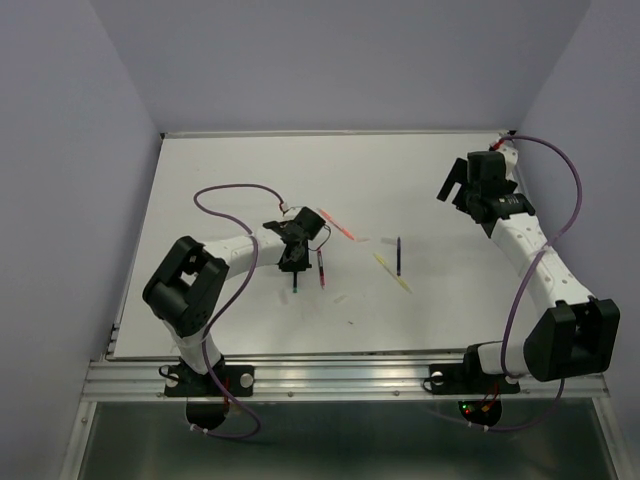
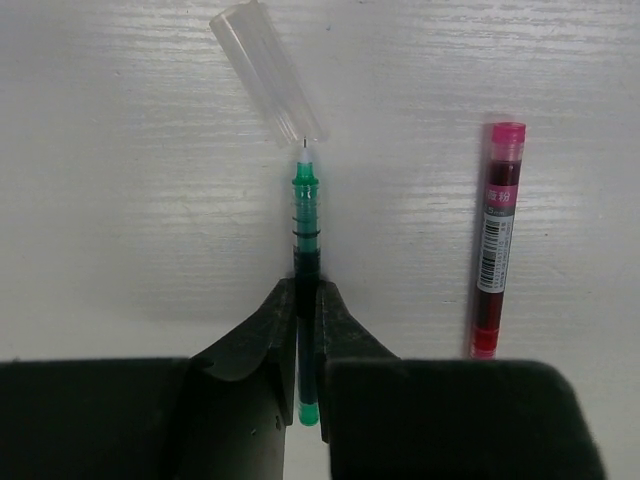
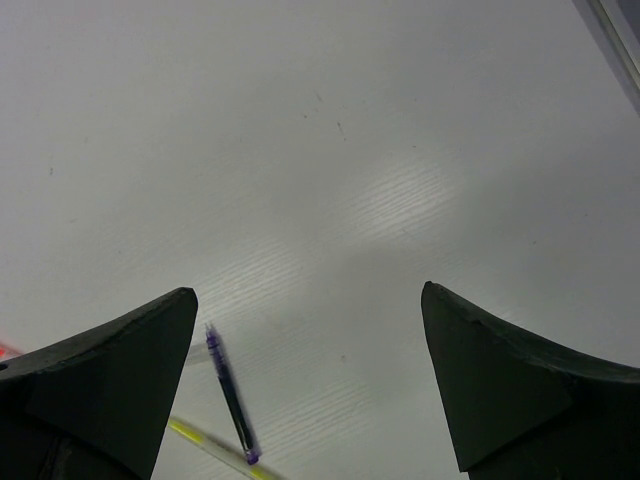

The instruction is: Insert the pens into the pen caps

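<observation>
**A:** What lies on the white table [image 1: 420, 170]?

**B:** Loose pens near the middle. An orange-pink pen [image 1: 340, 226] lies slanted behind the left gripper. A blue pen [image 3: 230, 395] and a yellow pen [image 3: 205, 443] lie further right, and they cross at one end.

**A:** And the arms?

**B:** The left arm [image 1: 215, 262] bends at the elbow and reaches in toward the table's centre, wrist pointing down at the surface. The right arm [image 1: 535, 262] stretches up the right side toward the far corner, and its wrist camera looks down at bare table.

**A:** The claws?

**B:** The right gripper [image 3: 308, 292] is spread wide with nothing between its fingers. The left gripper [image 2: 306, 300] is pressed together on the green pen [image 2: 305, 215], pinching its barrel near the middle, tip pointing away.

**A:** Anything beside it?

**B:** A red pen [image 2: 497, 240] lies parallel on the table, near but apart.

**A:** And the cap?

**B:** The cap [image 2: 265, 70] is a clear tube lying tilted on the table, see-through along its length. Its mouth sits right at the green pen's tip. I cannot tell if the tip has entered.
</observation>
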You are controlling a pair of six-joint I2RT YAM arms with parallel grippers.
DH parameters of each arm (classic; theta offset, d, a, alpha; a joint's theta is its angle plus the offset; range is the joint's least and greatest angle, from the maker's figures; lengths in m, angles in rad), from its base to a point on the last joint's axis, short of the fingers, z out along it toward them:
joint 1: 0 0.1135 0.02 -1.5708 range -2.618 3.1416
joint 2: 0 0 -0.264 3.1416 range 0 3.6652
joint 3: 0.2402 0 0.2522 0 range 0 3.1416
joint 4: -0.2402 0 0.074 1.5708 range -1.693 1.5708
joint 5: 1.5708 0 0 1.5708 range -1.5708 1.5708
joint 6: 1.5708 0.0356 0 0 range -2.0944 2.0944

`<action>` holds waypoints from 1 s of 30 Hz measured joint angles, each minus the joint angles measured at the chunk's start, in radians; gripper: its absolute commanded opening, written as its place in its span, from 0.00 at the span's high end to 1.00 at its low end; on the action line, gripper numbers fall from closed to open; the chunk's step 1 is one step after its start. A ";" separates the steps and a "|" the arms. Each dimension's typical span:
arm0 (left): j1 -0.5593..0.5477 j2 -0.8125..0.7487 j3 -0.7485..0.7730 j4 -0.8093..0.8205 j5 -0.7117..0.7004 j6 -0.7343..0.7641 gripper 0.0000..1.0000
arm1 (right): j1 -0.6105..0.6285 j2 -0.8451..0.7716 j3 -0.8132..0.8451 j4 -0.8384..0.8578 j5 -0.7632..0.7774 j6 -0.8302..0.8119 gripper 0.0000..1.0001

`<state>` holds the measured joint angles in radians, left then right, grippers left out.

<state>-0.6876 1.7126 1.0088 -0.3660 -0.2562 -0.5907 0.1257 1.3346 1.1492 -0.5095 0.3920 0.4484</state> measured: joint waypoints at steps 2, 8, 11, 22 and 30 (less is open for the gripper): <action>0.000 -0.002 0.000 -0.001 0.000 0.000 1.00 | 0.000 -0.004 0.000 0.000 -0.006 -0.008 0.00; 0.000 -0.078 0.000 -0.019 0.001 0.012 1.00 | 0.000 -0.053 -0.013 0.033 -0.135 -0.064 0.00; 0.000 -0.215 0.000 -0.028 -0.003 0.017 1.00 | 0.013 -0.073 -0.029 0.072 -0.241 -0.098 0.00; 0.042 -0.569 0.032 -0.139 -0.184 -0.077 1.00 | 0.360 0.235 0.139 0.138 -0.417 -0.256 0.00; 0.128 -0.672 -0.109 -0.224 -0.189 -0.150 1.00 | 0.554 0.572 0.400 0.145 -0.501 -0.417 0.05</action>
<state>-0.5594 1.0409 0.8993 -0.5900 -0.4454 -0.7406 0.6800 1.9064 1.5490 -0.3649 -0.1093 0.0319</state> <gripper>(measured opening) 0.183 0.971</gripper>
